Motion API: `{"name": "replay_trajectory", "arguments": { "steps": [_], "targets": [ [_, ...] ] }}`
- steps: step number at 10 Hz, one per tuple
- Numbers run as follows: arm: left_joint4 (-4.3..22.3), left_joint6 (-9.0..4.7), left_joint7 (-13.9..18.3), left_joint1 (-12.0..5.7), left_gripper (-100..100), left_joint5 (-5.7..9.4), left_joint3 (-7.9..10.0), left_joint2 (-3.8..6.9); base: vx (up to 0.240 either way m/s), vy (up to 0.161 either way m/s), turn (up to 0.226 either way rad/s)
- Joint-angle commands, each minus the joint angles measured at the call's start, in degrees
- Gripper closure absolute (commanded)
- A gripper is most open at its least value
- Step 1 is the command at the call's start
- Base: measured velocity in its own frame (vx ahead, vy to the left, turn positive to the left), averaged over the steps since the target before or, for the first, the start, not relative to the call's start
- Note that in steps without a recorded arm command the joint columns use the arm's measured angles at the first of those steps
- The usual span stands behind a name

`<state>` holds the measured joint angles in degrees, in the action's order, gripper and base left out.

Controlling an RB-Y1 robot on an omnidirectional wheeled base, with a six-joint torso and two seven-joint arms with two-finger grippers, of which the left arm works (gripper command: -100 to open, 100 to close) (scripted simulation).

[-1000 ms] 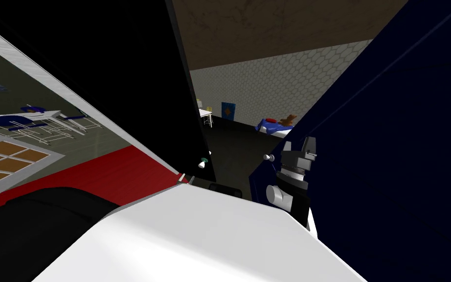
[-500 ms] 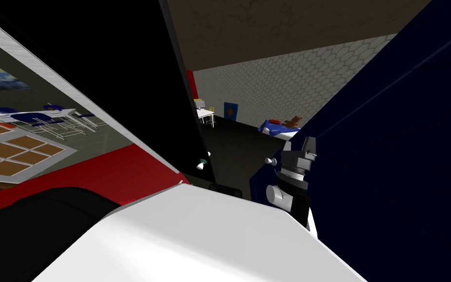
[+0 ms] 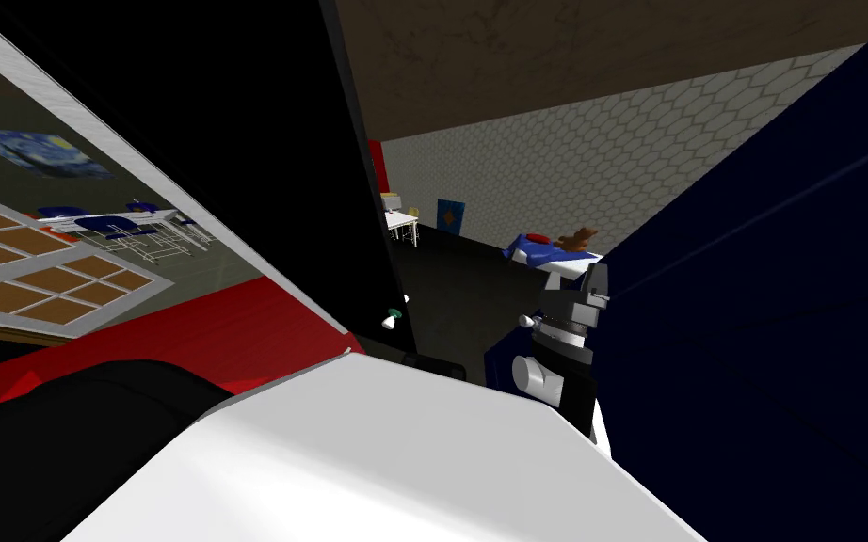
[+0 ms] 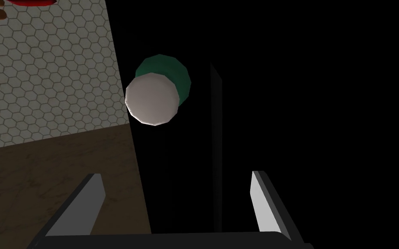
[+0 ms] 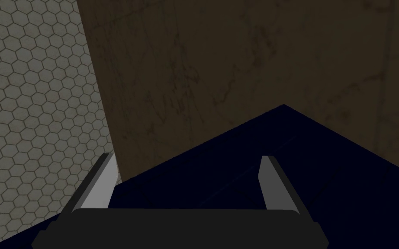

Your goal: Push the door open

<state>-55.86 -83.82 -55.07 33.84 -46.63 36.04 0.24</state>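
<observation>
Door (image 3: pixel 762 310), dark navy, takes up the right side of head view. It stands at an angle w/ its free edge near the middle, just beside right forearm (image 3: pixel 562 353). Right claw (image 5: pixel 188 155) is released, both fingers spread, lying low over the navy face. The navy panel runs btwn and past the fingers in right wrist view. Contact w/ the panel: can't tell. Beyond door's edge there: brown mottled surface (image 5: pixel 237 56) and hex-tile wall (image 5: pixel 30 108).

Left claw (image 4: pixel 177 173) also released, fingers wide apart, pointed at a round white knob (image 4: pixel 152 98) w/ green base (image 4: pixel 179 73) behind it. Knob sits ahead of the fingertips, apart from them, nearer the finger on the tile-wall side. It's mounted on a black panel (image 3: pixel 234 141); in head view it shows small at panel's lower edge, left of the gap.

Gap btwn black panel and door opens onto a room w/ the hex-tile wall at back and a dark floor (image 3: pixel 460 282). White table (image 3: pixel 402 222) stands far off, blue picture (image 3: pixel 450 215) on the wall near it. Bed (image 3: pixel 540 250) w/ blue cover carries a red item (image 3: pixel 538 237) and brown teddy bear (image 3: pixel 578 238), partly cut by door's edge.

On robot's left: red band of wall (image 3: pixel 225 329), framed grid of brown panes (image 3: pixel 37 287), swirly blue painting (image 3: pixel 37 151).
</observation>
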Motion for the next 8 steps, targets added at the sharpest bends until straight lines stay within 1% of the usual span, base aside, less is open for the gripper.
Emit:
{"name": "replay_trajectory", "arguments": {
  "steps": [1, 2, 3, 4, 6, 8],
  "targets": [
    [-0.56, 0.15, -0.16, 0.27, -100, -0.27, -1.00, 0.66, 0.207, 0.025, 0.096],
    [-0.93, 0.23, -0.29, 0.48, -100, -0.46, -1.72, 0.83, 0.203, 0.010, 0.100],
    [-1.31, 0.32, -0.41, 0.70, -100, -0.66, -2.44, 0.75, 0.182, -0.034, 0.112],
    [-1.68, 0.40, -0.53, 0.90, -100, -0.85, -3.15, 0.45, 0.162, -0.048, 0.172],
    [-2.35, 0.56, -0.74, 1.28, -100, -1.19, -4.41, -0.71, 0.186, -0.050, 0.119],
    [-2.98, 0.70, -0.94, 1.63, -100, -1.51, -5.62, -2.86, 0.196, -0.053, 0.117]
  ]
}}
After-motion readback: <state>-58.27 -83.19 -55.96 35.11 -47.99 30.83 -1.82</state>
